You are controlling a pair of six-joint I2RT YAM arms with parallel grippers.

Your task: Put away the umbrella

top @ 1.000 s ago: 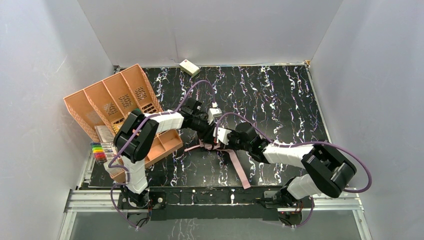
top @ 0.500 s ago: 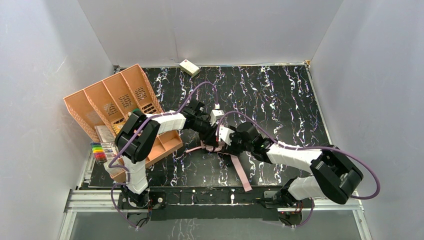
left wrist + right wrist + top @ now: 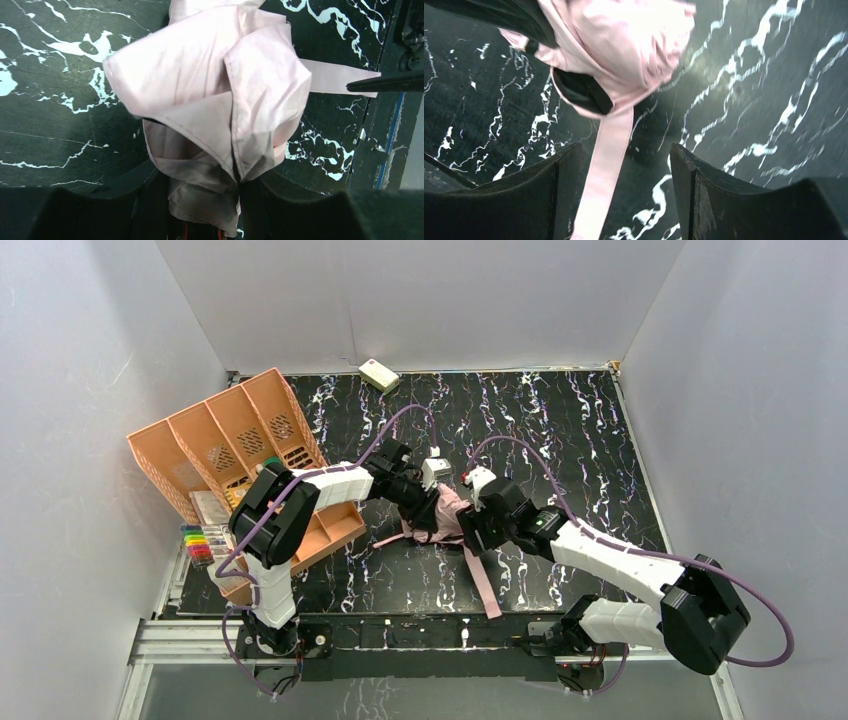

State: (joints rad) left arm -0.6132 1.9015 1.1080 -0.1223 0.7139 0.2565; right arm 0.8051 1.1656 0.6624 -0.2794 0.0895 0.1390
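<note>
the table [image 3: 560, 430] is a black slab veined with white, like polished marble, and plain pale grey walls [image 3: 420, 300] close it in on three sides. at its far edge, against the back wall, lies a small cream rectangular box [image 3: 378, 374]. to my left a peach-orange plastic organizer [image 3: 225, 435] leans tilted, its tall compartments open and their sides pierced with a lattice of small holes; a row of coloured markers [image 3: 200, 540] sits just beside its near end.

the compact folding umbrella [image 3: 450, 508] lies near the middle of the table, between my two arms, bunched into a loose crumpled bundle. its fabric is shiny pale pink on the outside, creased into soft folds, with a black underside showing where a fold turns over. a long flat pink strap [image 3: 480, 580] trails from the bundle across the table toward the near edge.

my left claw [image 3: 200, 200] is partly closed on the umbrella: a gathered tail of pink fabric runs down between its dark fingers [image 3: 75, 210] and is pinched there, the rest of the bundle bulging out beyond the tips.

my right claw [image 3: 621, 160] stands wide apart and holds nothing. it hangs just above the table on the right side of the bundle, and the strap runs along the table beneath the gap between its fingers [image 3: 549, 200]; whether either one touches it i cannot tell.
</note>
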